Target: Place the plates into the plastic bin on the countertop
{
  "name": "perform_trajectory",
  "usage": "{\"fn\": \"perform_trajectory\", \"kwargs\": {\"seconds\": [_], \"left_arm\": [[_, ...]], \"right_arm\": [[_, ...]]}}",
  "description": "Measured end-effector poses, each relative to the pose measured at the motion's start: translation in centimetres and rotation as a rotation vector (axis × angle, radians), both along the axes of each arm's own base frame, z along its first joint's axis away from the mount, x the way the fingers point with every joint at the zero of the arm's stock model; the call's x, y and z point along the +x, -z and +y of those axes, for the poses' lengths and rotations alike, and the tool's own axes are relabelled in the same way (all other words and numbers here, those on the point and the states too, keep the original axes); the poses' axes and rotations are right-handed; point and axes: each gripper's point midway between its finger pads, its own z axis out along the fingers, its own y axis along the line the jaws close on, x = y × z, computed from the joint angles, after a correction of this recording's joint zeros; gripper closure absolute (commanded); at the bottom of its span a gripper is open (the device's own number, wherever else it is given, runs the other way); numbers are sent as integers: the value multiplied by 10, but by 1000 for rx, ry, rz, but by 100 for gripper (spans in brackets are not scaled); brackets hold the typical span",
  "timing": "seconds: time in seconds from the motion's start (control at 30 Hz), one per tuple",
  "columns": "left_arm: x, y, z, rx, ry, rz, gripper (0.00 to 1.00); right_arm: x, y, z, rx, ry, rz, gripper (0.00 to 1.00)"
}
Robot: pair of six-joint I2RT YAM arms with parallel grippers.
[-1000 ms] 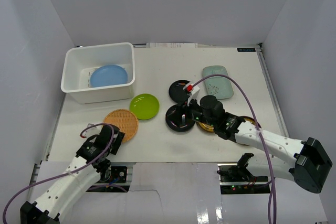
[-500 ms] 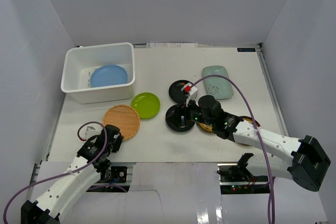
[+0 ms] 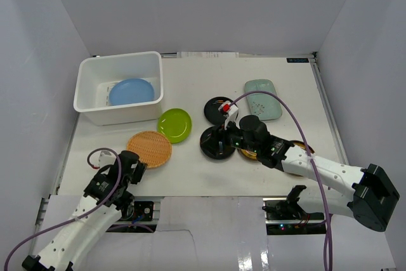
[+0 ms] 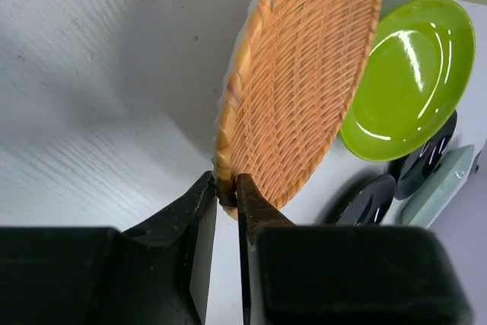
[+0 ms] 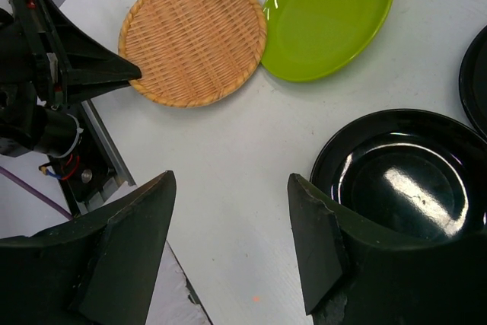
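The left gripper is clamped on the rim of the round woven wicker plate. The glossy lime green plate touches that plate's far edge. Right of the wicker plate, the right gripper hangs spread wide by a shiny black plate. Beyond the wicker plate stands the white, round-cornered plastic bin, holding the light blue plate.

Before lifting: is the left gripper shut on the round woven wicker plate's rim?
Yes, the left gripper pinches the rim of the round woven wicker plate.
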Motion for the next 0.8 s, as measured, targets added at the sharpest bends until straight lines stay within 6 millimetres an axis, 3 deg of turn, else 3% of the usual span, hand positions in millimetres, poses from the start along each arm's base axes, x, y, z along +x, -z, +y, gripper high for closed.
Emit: {"fn": "perform_trajectory", "kwargs": {"seconds": [0.37,0.67,0.8], "left_arm": [[5,-57,-8,36,155,-136,100],[-6,-80,-8,71,261,-195,100],[-8,-106,-18,76,354,-240,100]], "right_arm": [[0,-1,-3,-5,13,10,33],[9,-3,-11,-2,104,26,33],[16,-10,-17,18,156,17,32]]}}
